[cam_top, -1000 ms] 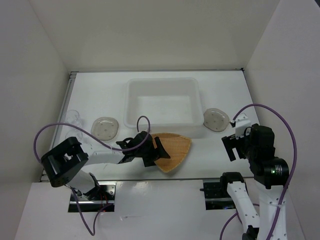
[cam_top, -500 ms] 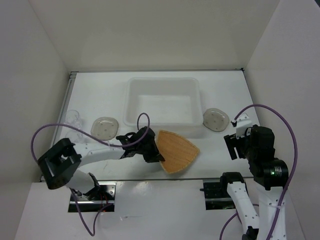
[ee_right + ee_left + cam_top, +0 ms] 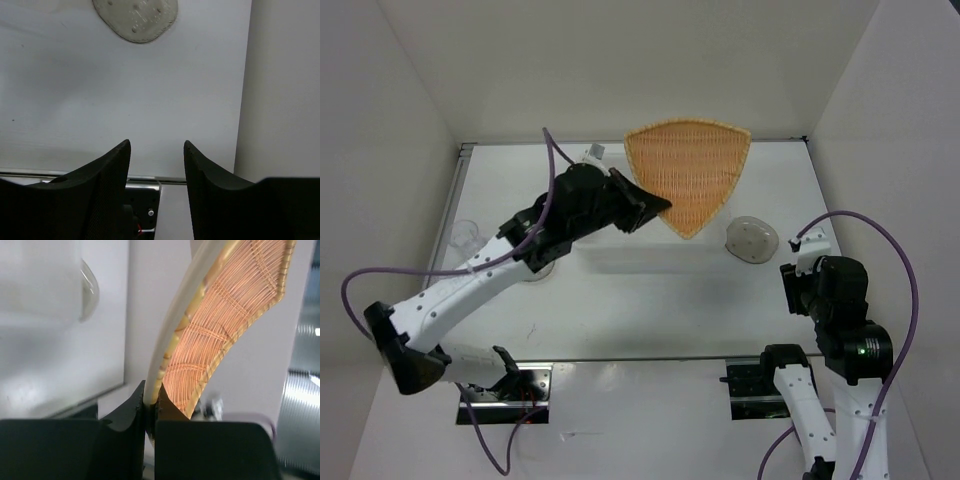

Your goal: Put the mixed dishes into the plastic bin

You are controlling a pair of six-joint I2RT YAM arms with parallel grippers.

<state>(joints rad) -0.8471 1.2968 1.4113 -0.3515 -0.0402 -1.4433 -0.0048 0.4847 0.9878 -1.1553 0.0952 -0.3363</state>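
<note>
My left gripper [image 3: 655, 205] is shut on the edge of the tan-orange woven plate [image 3: 688, 175], which it holds high above the back middle of the table. In the left wrist view the plate [image 3: 225, 325] stands on edge, rising from the pinching jaws of the left gripper [image 3: 151, 400]. A round greyish speckled plate [image 3: 752, 240] lies on the table at the right, also visible as the speckled plate [image 3: 136, 17] ahead of my right gripper [image 3: 157, 150]. That right gripper [image 3: 800, 285] is open and empty. A small clear glass [image 3: 465, 235] stands at the far left. The plastic bin is mostly hidden.
White walls enclose the table on three sides; the right wall [image 3: 285, 85] is close beside my right gripper. A purple cable [image 3: 865, 225] loops over the right arm. A curved translucent edge [image 3: 90, 290] shows at the left of the left wrist view.
My left arm has lifted the woven plate from the table's front middle high up and toward the back. The right gripper's jaws have narrowed, and that arm barely moved.
</note>
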